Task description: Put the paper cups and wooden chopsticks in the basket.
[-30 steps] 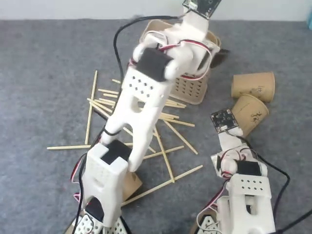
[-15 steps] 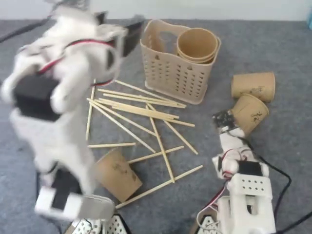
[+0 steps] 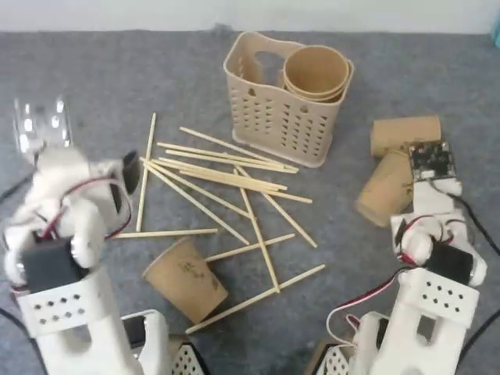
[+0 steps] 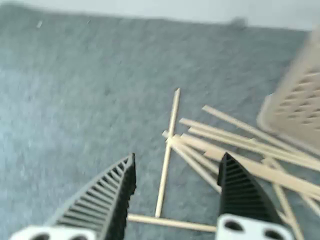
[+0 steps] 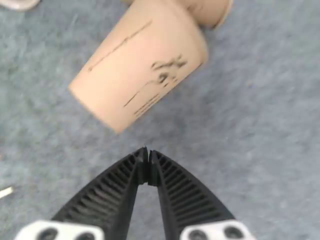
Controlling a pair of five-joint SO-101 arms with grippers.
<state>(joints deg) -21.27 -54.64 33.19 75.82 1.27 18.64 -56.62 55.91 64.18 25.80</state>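
A beige basket [image 3: 269, 109] stands upright at the back with stacked paper cups [image 3: 316, 70] in it. Several wooden chopsticks [image 3: 219, 176] lie scattered in front of it. One paper cup [image 3: 183, 280] lies on its side near the front. Two more cups [image 3: 404, 134] [image 3: 383, 187] lie at the right. My left gripper [image 4: 177, 165] hangs open above a chopstick [image 4: 167, 150], holding nothing. My right gripper [image 5: 146, 159] is shut and empty, just short of a lying cup [image 5: 142, 60].
The left arm [image 3: 58, 234] stands at the table's left, the right arm [image 3: 433, 266] at the right front. Grey carpet covers the table. The basket's wall [image 4: 300, 105] shows at the edge of the left wrist view. A second cup [image 5: 210, 10] lies behind the near one.
The left arm has swung from over the basket back to the left side. The right arm has shifted to the right, and the cup beside it has turned.
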